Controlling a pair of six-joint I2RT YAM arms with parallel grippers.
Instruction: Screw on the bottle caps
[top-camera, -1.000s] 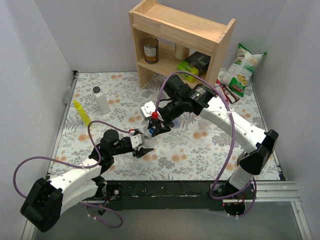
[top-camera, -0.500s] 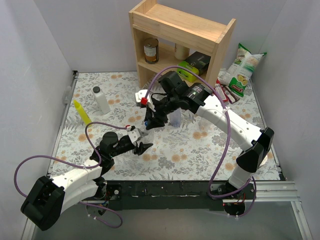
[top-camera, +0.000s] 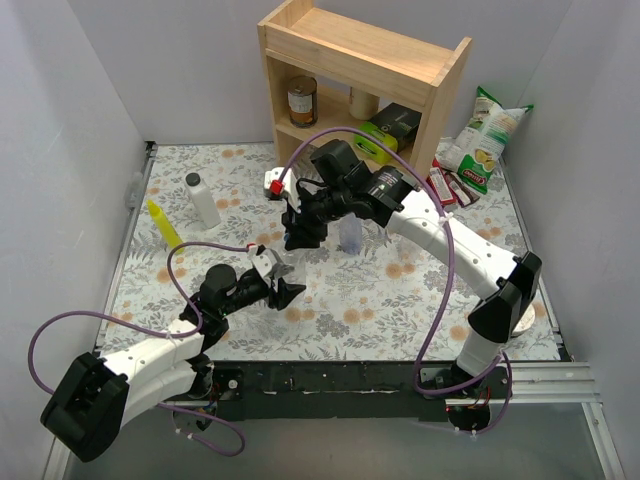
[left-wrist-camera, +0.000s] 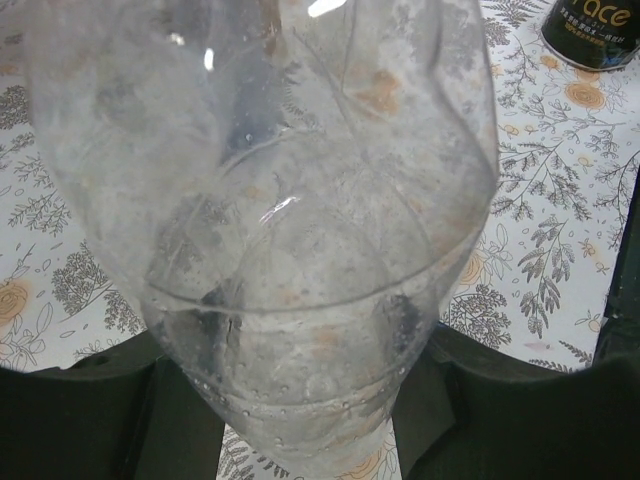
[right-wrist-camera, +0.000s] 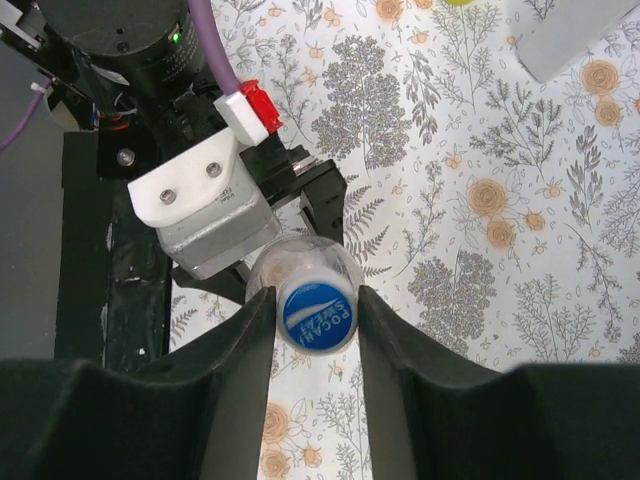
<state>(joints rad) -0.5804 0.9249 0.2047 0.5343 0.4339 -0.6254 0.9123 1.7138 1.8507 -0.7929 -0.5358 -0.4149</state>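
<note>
Clear bottle (top-camera: 277, 268) sits near the middle of the floral surface (top-camera: 420, 290), white walls (top-camera: 80, 90) around, a wooden shelf (top-camera: 360, 60) far. Left wrist: the left fingers (left-wrist-camera: 80, 410) clamp its crinkled, see-through body. Right wrist: the right fingers (right-wrist-camera: 225, 380) pinch a blue printed cap (right-wrist-camera: 316, 315) over its mouth.

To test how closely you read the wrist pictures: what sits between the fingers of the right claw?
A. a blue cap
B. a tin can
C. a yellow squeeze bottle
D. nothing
A: the right wrist view shows a round blue cap gripped in the right claw, just over the clear bottle that the left claw holds.
</note>
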